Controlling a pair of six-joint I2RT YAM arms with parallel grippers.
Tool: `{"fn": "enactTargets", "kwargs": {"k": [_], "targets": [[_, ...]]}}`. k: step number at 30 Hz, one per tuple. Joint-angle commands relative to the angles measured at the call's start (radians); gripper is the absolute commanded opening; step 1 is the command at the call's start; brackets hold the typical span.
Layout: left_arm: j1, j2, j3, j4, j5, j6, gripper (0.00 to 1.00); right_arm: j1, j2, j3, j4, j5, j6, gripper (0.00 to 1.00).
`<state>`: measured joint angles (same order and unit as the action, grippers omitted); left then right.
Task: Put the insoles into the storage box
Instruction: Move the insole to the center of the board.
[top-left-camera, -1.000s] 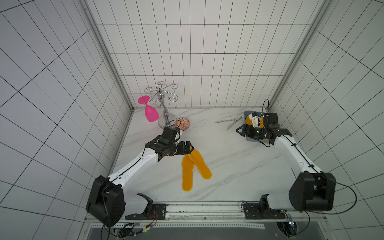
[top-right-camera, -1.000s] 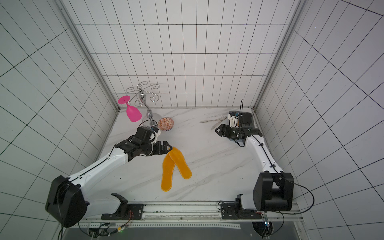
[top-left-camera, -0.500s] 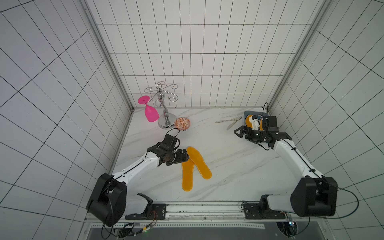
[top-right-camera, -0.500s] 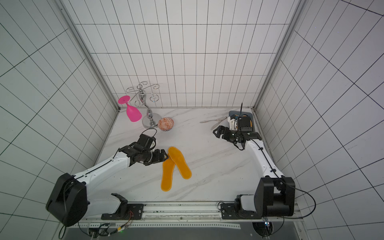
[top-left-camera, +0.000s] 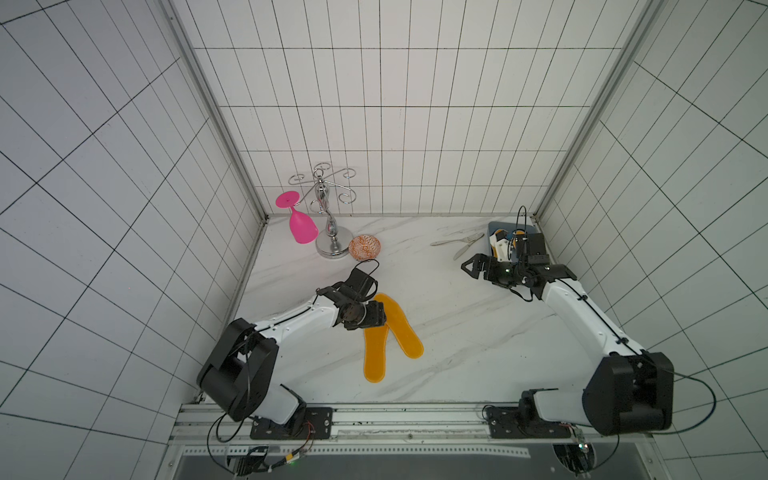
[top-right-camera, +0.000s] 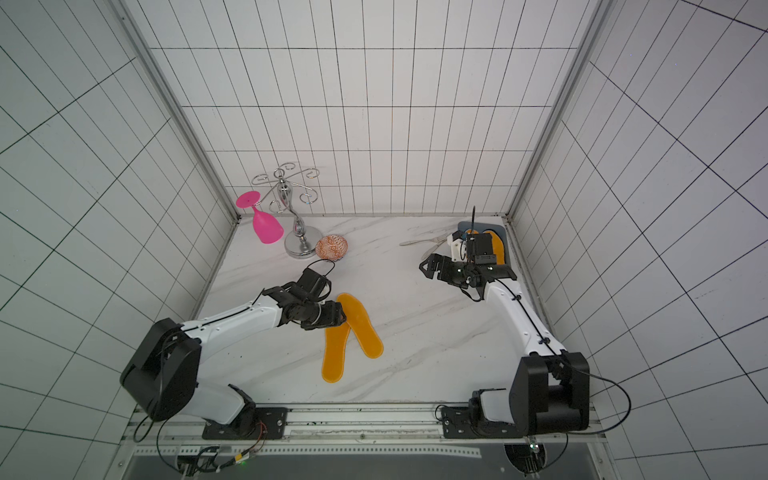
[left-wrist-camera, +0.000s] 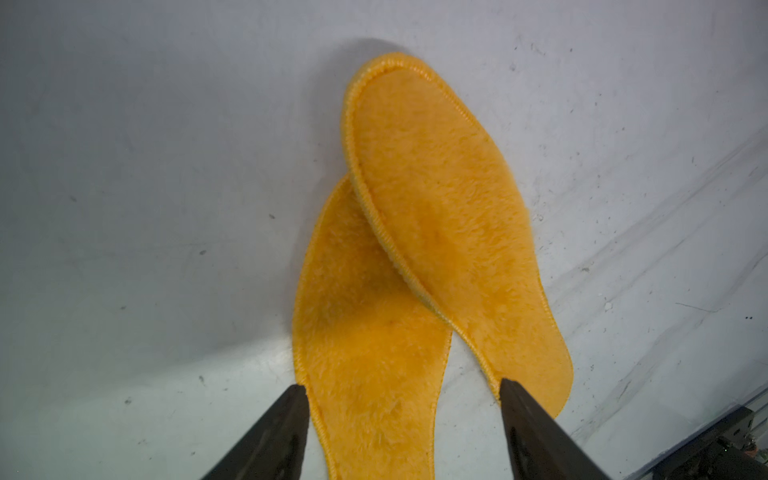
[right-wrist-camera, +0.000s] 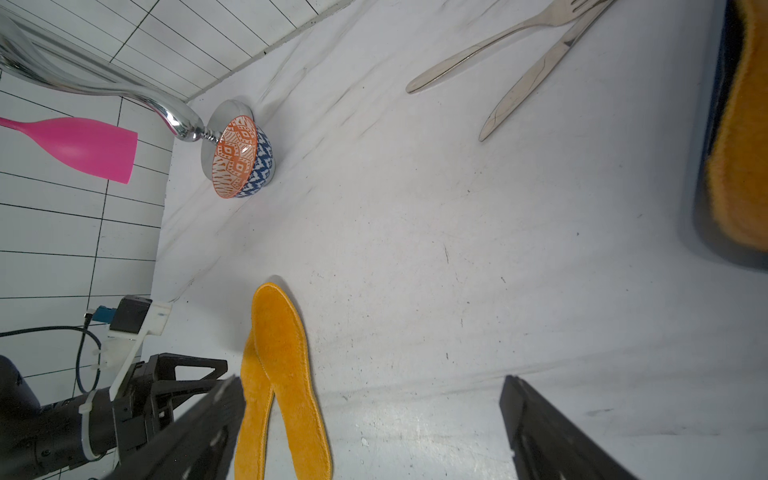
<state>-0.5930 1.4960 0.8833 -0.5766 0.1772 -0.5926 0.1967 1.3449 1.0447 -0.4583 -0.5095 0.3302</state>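
Observation:
Two orange-yellow insoles lie crossed in a V mid-table; one insole (top-left-camera: 401, 328) (top-right-camera: 361, 328) (left-wrist-camera: 449, 232) overlaps the other insole (top-left-camera: 374, 357) (top-right-camera: 334, 357) (left-wrist-camera: 365, 353). My left gripper (top-left-camera: 380, 320) (top-right-camera: 340, 316) (left-wrist-camera: 401, 388) is low over their far ends. It is open, and its fingers stand on either side of the lower insole's width. The blue-grey storage box (top-left-camera: 496, 227) (top-right-camera: 463, 226) (right-wrist-camera: 706, 208) sits at the back right with an orange insole (top-right-camera: 496, 245) (right-wrist-camera: 739, 145) inside. My right gripper (top-left-camera: 467, 268) (top-right-camera: 424, 266) (right-wrist-camera: 371, 382) hangs open and empty just left of the box.
A fork and knife (top-left-camera: 457, 241) (right-wrist-camera: 519, 62) lie left of the box. At the back left stand a chrome rack (top-left-camera: 330, 232), a pink glass (top-left-camera: 301, 226) hanging from it and a patterned bowl (top-left-camera: 364, 247) (right-wrist-camera: 241, 162). Tiled walls close in three sides.
My left gripper has come down and nearer over the insoles' ends, its jaws narrowing. My right gripper's jaws have widened and it has drawn a little away from the box.

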Motion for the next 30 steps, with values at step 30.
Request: {"fn": "enactTargets", "kwargs": {"k": [30], "targets": [[-0.140,0.197,0.196,-0.181,-0.361,0.209,0.53,0.006,0.002,-0.037,-0.016,0.001,-0.022,0.99]]}}
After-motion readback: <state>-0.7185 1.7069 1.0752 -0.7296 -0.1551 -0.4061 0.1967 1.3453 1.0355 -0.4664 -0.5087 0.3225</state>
